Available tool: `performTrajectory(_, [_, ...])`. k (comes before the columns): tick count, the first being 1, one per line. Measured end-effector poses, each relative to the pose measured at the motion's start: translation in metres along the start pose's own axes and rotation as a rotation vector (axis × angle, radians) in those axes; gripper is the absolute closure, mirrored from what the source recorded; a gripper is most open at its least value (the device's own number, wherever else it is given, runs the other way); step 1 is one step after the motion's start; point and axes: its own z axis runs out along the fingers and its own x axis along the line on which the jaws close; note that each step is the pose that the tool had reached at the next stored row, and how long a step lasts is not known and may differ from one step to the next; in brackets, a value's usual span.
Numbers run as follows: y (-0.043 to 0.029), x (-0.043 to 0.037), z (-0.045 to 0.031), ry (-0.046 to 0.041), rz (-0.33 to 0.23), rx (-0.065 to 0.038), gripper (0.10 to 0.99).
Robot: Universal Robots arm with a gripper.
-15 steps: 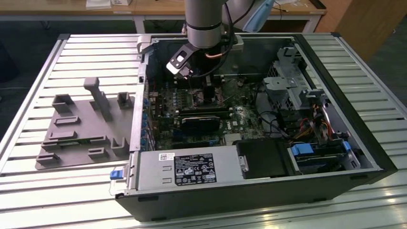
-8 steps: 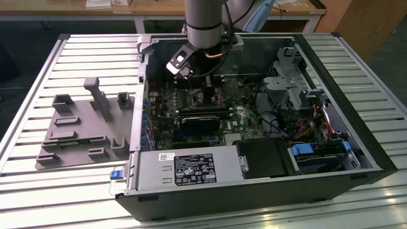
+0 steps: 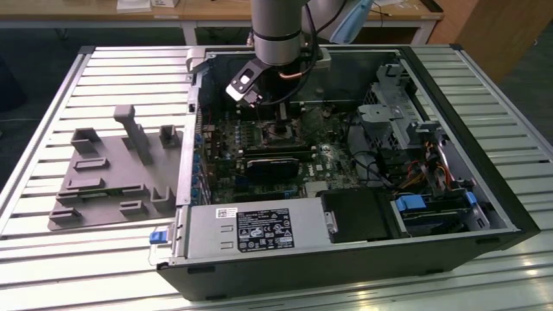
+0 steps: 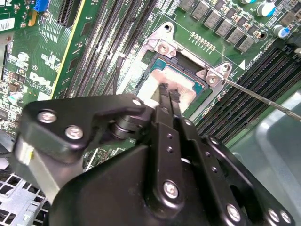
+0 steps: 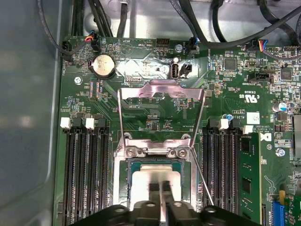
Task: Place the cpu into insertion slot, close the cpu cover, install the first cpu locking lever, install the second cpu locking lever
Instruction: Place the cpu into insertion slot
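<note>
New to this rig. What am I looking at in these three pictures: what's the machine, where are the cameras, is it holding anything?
One robot arm reaches down into an open computer case lying on a slatted table; a grey tray of holders sits at the exterior view's left. That picture comes from a camera off the arm. The other two come from cameras riding near the wrist, looking past the pincer. It is slightly open, gripping nothing, right at the pale chip, which lies in its socket on the green board. The metal cover stands flipped open.
</note>
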Motion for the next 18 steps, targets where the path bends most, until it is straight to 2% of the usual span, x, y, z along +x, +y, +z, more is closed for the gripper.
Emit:
performTrajectory(1, [0.0, 0.0, 0.0, 0.0001, 0.0, 0.0, 0.961])
performTrajectory(5, [0.0, 0.0, -0.0001, 0.0, 0.0, 0.0, 0.984])
performTrajectory(6, [0.0, -0.0001, -0.0002, 0.0058, 0.0, 0.0, 0.984])
performTrajectory(7, [0.0, -0.0001, -0.0002, 0.0175, 0.001, 0.0, 0.984])
performTrajectory(8, [0.0, 0.0, -0.0001, 0.0211, 0.002, 0.0, 0.984])
performTrajectory(11, [0.0004, -0.0002, 0.0003, 0.0216, 0.005, 0.0, 0.984])
performTrajectory(18, [0.0003, -0.0002, 0.0018, 0.0169, 0.059, 0.002, 0.984])
